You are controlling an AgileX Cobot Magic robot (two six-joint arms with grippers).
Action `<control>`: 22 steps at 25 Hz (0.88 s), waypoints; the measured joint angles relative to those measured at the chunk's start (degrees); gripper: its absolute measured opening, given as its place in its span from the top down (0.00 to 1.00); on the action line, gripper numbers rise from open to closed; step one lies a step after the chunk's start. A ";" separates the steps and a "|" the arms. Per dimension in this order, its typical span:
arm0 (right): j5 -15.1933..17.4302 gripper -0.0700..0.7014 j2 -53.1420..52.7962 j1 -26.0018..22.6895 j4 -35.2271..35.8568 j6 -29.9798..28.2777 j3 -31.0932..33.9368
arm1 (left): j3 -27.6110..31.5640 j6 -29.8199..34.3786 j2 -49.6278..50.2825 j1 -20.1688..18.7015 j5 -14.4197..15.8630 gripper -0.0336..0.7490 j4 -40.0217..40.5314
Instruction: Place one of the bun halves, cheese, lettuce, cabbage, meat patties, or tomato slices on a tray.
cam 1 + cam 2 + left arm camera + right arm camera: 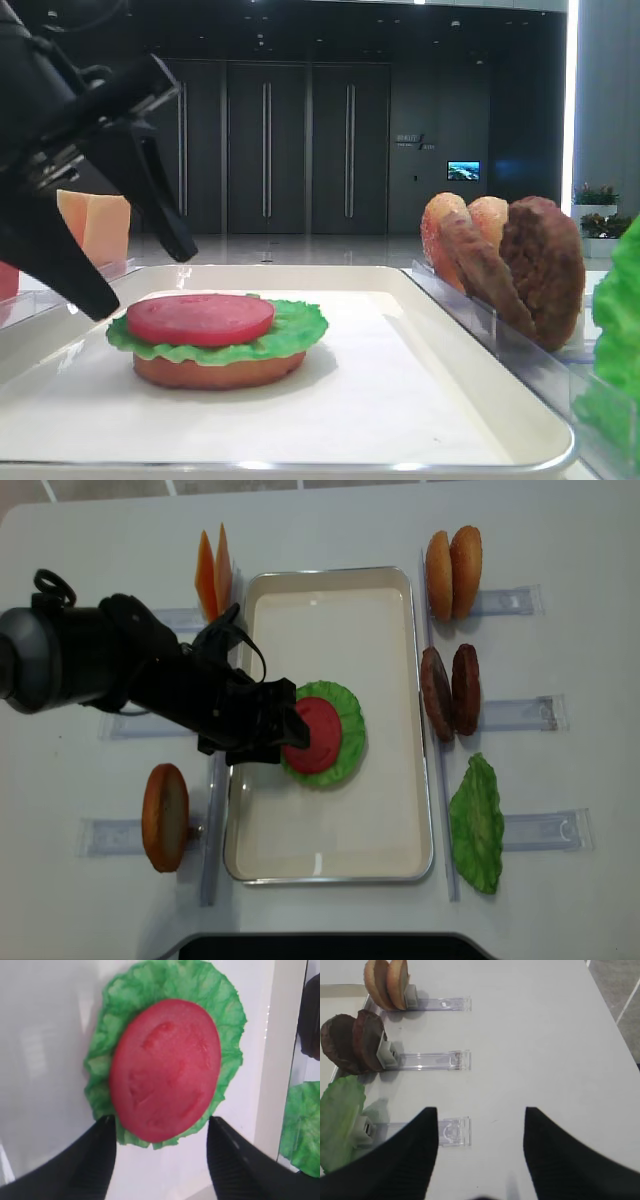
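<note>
Probably an office-building lobby: tall dark doors point(267, 148), wall screen point(463, 170), polished floor.

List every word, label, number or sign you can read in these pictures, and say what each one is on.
Far wall sign: lettering there, too small and blurred to read.
Wall screen: a bright picture, no readable text.
Food, tray, racks and grippers: no text visible.

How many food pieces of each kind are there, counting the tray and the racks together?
Lettuce leaves: 2
Bun halves: 4, one lying under a leaf
Cheese slices: 2
Meat patties: 2
Tomato slices: 2 in view
Total: 12
</note>
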 joint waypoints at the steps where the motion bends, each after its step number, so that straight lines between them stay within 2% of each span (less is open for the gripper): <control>1: 0.00 0.43 0.00 0.00 0.00 0.00 0.00 | -0.61 -2.22 -0.80 0.00 0.42 0.40 2.52; 5: 0.00 0.43 0.00 0.00 0.00 0.00 0.00 | -5.73 -9.81 -3.70 0.00 3.61 0.40 10.39; 9: 0.00 0.43 0.00 0.00 0.00 0.00 0.00 | -14.79 -20.07 -5.03 0.00 9.72 0.40 22.26; 13: 0.00 0.43 0.00 0.00 0.00 0.00 0.00 | -24.98 -34.31 -5.11 0.00 20.61 0.42 42.30; 16: 0.00 0.43 0.00 0.00 0.00 0.00 0.00 | -30.19 -42.22 -5.11 0.00 29.09 0.44 57.32; 17: 0.00 0.43 0.00 0.00 0.00 0.00 0.00 | -31.28 -43.89 -5.11 0.00 30.88 0.45 60.35; 19: 0.00 0.43 0.00 0.00 0.00 0.00 0.00 | -32.45 -45.19 -5.11 0.06 32.22 0.46 63.72; 22: 0.00 0.43 0.00 0.00 0.00 0.00 0.00 | -32.83 -45.43 -5.11 0.26 32.16 0.46 65.27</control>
